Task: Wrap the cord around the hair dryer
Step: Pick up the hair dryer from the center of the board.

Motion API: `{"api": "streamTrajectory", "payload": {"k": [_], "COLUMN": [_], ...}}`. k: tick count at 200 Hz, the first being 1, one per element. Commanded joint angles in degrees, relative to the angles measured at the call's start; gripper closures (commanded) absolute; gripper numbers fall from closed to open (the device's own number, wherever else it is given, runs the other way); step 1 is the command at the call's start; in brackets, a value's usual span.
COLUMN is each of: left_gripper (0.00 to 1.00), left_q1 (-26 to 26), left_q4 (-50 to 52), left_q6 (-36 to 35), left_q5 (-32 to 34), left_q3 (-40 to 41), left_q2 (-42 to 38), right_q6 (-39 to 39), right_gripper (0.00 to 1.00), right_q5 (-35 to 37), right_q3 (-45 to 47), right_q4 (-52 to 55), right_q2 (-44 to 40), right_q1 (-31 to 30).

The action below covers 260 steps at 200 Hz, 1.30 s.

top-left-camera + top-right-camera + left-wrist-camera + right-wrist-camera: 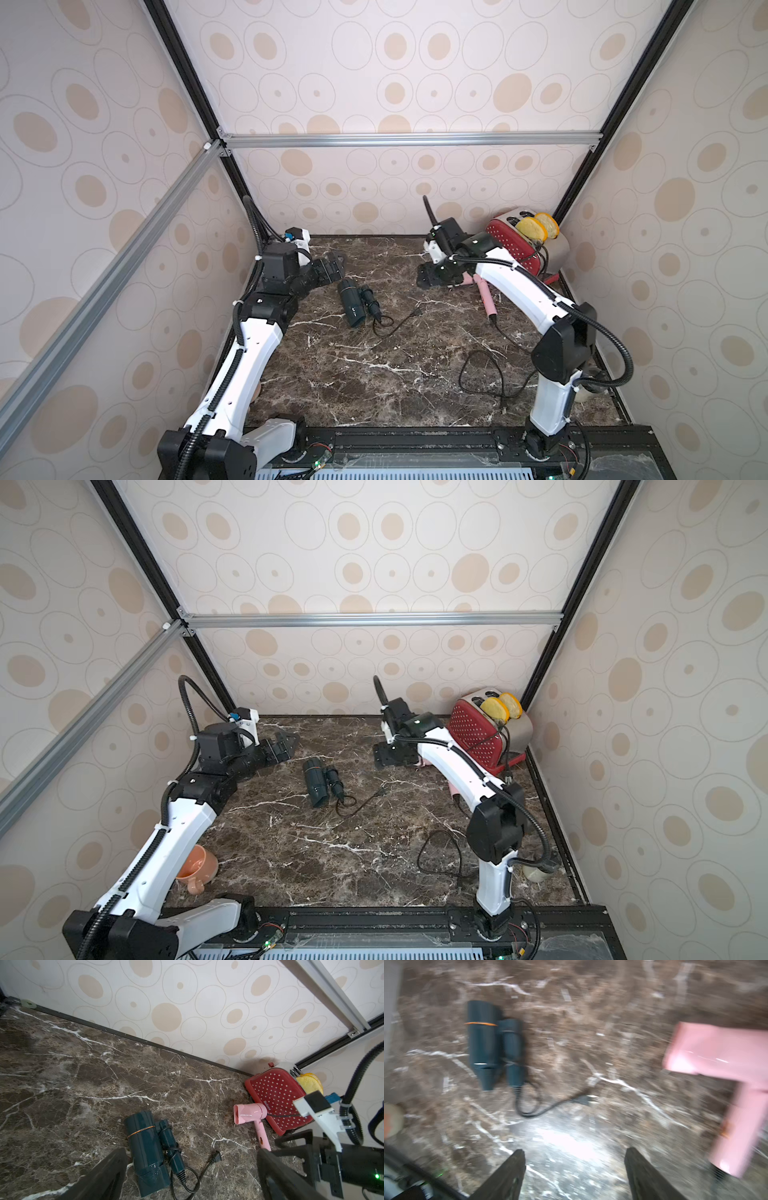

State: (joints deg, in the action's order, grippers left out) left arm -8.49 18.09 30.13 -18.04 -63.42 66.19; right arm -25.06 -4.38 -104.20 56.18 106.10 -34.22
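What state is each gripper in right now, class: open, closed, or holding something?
Left gripper: open, holding nothing.
Right gripper: open, holding nothing.

Robot lab cell: aluminium frame (407, 139), wallpapered panels (395, 62)

You can read only one word here: white brand lettering on the lower edge of the red dotted toaster (278, 1095), seen in the left wrist view. It starts "Bel" and blurs after that. In both top views, small white marks sit on the dark hair dryer (351, 303) (316, 781). There is also an orange mark on the handle of the pink hair dryer (250, 1112). Both are too small for you to read.
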Motion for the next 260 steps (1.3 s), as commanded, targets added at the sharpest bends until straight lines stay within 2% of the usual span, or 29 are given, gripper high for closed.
{"api": "streamTrajectory", "payload": {"k": [1,37,81,151,183,203,260], "left_gripper": [0.01,0.01,0.01,0.01,0.01,0.01,0.01], "left_q1": [-2.78,-5.87,-6.29,-6.52,-6.54,-6.53,-6.55], "left_q4": [-0.36,-3.01,-2.77,-2.66,-2.28,-2.17,-2.24], "left_q6": [-1.39,0.76,0.3,0.63,0.31,0.15,-0.16], "left_q5": [-1.71,-2.69,-4.88,-6.73,-6.92,-7.1,-7.45], "left_q3": [-0.04,0.71,-1.55,-2.66,-2.91,-3.19,-3.95], "left_q2": [1.56,4.13,7.2,9.91,10.36,10.75,11.68], "right_q6": [4.39,7.43,8.64,8.06,7.52,7.31,8.79], "right_gripper": [0.22,0.28,0.33,0.36,0.47,0.6,0.54], "right_q5": [2.19,3.34,2.82,0.07,-1.39,-1.52,-0.2], "right_q3": [5.88,14.53,19.98,21.0,21.01,22.0,24.39], "right_q4": [2.54,-0.62,-6.42,-13.63,-15.13,-15.75,-15.84], "right_q2": [-3.94,-6.92,-3.22,6.29,9.12,10.04,11.96], "right_q1": [5.82,15.23,21.92,23.49,23.49,23.47,22.53]}}
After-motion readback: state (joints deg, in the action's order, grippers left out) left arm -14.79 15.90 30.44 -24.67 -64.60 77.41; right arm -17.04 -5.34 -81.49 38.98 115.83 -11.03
